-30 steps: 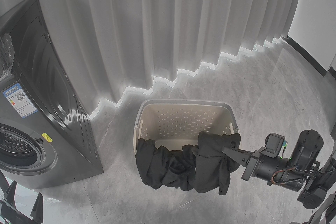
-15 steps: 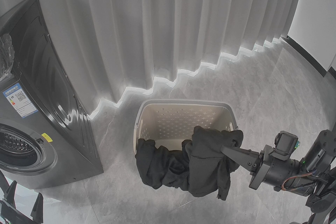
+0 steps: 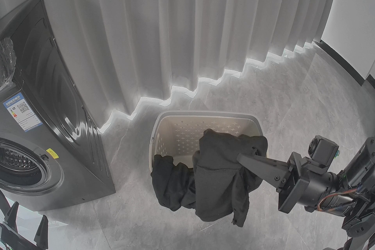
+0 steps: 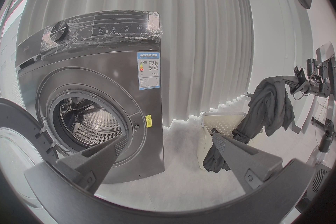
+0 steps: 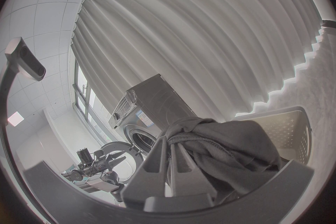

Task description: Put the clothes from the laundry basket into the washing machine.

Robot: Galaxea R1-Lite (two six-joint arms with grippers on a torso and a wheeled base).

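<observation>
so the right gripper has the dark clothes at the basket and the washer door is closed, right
No: the door is open, drum exposed, in the left wrist view. The right gripper does have the dark clothes at the basket.

right tool [image 3: 241, 157] pinching garment [image 3: 218, 178], arm outstretched | left tool [image 4: 167, 137] spread, low
</observation>
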